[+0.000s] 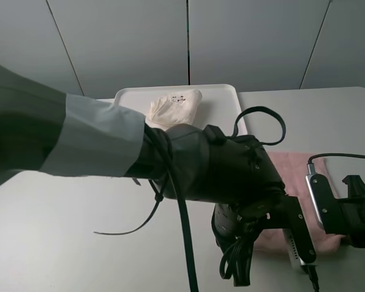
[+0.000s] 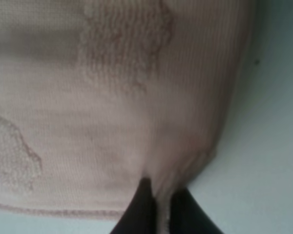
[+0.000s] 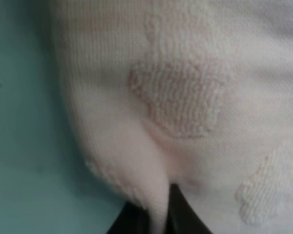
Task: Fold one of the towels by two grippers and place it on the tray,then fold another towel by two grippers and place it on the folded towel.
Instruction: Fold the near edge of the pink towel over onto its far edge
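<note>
So both claws are clamped onto the pink towel at this point. In the left wrist view the left claw is closed tight, with a little ridge of the pink towel pinched up between its two dark fingertips, right at the towel's edge where the pale surface shows beside it. Same deal on the other side: the right claw is closed too, and a fold of the pink towel at its rounded corner is squeezed between the tips. You can see one embossed patch in the terry really clearly there.

From the high camera, the pink towel lies flat on the surface over on the right, nearer than the tray. A good chunk of it is hidden behind the left arm, which comes in from the left and reaches across the middle, with black cables hanging off it. The right arm sits at the right edge, by the towel's near right side. Both claws are partly visible from up there.

The tray is at the far middle of the surface, and the cream towel is already on it as a soft folded bundle, toward its left half, well apart from the pink one.
</note>
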